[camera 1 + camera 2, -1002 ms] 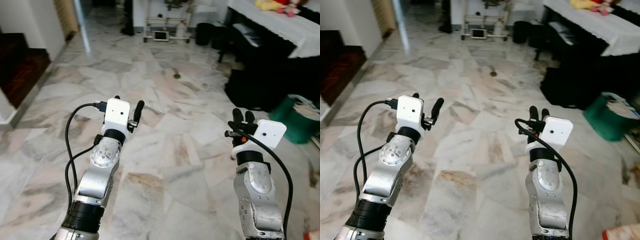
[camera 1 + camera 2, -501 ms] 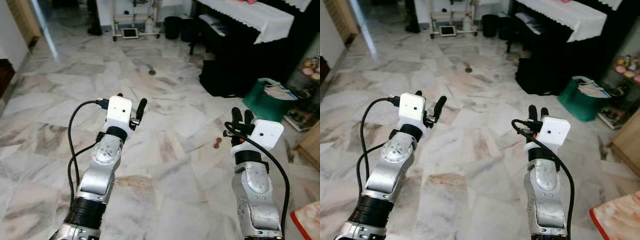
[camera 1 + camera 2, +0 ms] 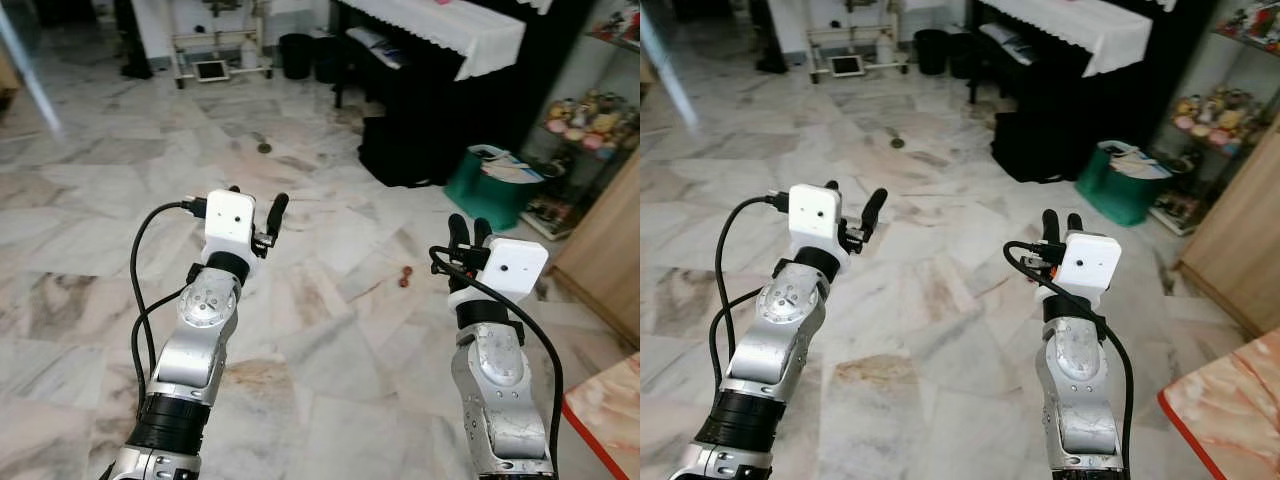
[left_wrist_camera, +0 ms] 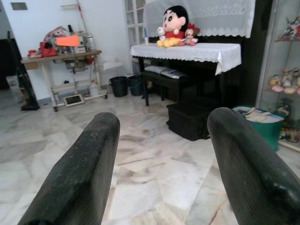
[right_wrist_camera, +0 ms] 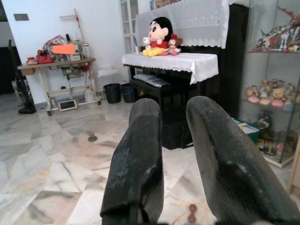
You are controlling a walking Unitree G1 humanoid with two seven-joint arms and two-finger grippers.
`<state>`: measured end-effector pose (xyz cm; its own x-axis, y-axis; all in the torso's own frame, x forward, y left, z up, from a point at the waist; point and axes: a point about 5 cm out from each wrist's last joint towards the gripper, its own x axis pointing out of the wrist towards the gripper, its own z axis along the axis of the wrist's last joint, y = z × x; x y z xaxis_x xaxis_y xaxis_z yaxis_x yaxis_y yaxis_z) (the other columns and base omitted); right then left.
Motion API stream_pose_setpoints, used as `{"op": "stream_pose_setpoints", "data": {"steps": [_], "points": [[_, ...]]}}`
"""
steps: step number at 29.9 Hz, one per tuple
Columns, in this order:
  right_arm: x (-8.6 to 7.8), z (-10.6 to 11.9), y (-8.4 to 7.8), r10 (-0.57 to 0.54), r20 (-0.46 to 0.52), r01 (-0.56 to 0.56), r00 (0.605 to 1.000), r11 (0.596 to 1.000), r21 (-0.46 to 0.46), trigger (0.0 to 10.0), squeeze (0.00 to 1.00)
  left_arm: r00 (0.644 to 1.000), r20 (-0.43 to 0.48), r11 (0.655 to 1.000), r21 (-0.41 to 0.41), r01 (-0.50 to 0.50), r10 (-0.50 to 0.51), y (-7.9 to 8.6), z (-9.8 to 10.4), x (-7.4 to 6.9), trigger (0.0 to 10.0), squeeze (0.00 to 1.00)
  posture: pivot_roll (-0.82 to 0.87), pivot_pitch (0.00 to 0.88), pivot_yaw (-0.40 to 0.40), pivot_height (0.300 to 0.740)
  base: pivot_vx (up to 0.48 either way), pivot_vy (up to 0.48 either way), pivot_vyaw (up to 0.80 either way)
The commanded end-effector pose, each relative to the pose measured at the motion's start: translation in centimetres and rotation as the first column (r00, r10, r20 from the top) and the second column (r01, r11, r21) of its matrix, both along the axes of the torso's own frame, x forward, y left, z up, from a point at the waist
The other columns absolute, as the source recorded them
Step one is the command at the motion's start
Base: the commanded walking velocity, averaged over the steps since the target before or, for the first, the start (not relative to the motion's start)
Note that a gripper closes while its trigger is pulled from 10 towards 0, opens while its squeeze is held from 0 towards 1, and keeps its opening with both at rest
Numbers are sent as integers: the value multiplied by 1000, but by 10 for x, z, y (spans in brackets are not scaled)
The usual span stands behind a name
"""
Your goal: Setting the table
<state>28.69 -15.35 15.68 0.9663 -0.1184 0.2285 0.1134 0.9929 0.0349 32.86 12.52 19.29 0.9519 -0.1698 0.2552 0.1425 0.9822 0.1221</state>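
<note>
Both grippers are raised over the pale marble floor (image 3: 330, 350), the left gripper (image 3: 254, 208) with fingers wide apart, the right gripper (image 3: 466, 232) with fingers parted narrowly, both holding nothing and pointing towards the black piano draped in white lace cloth (image 4: 187, 51).

A pale marble floor (image 3: 330, 350) with grey and rust veining fills most of the frame. A small dark drain cover (image 3: 264, 147) sits in it at upper centre, and a small reddish-brown object (image 3: 404, 276) lies on the tiles right of centre. At the upper right a black box (image 3: 395, 152) stands on the floor, with a green basket (image 3: 490, 190) just beside it to the right. Two dark bins (image 3: 305, 55) stand at the top centre, next to a wheeled white stand (image 3: 215, 40) at the upper left.
</note>
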Motion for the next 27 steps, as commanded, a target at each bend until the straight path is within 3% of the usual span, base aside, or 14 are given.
{"op": "stream_pose_setpoints", "data": {"steps": [1,17,27], "points": [[1,6,-1,-4,19,4,1000,1000,-8,10000,0,1000,-5,1000,-15,-5,5,4,2,2,10000,0,95,0,-26,740,0,0,-781],[3,12,-9,-27,37,29,999,999,-40,10000,0,1000,-11,1000,-19,12,-12,-2,-4,-1,10000,0,89,0,-36,740,0,0,-782],[4,10,-4,-12,30,13,999,999,-50,10000,0,1000,-16,1000,16,-25,25,15,-8,-3,10000,0,98,0,-37,740,0,0,-779]]}}
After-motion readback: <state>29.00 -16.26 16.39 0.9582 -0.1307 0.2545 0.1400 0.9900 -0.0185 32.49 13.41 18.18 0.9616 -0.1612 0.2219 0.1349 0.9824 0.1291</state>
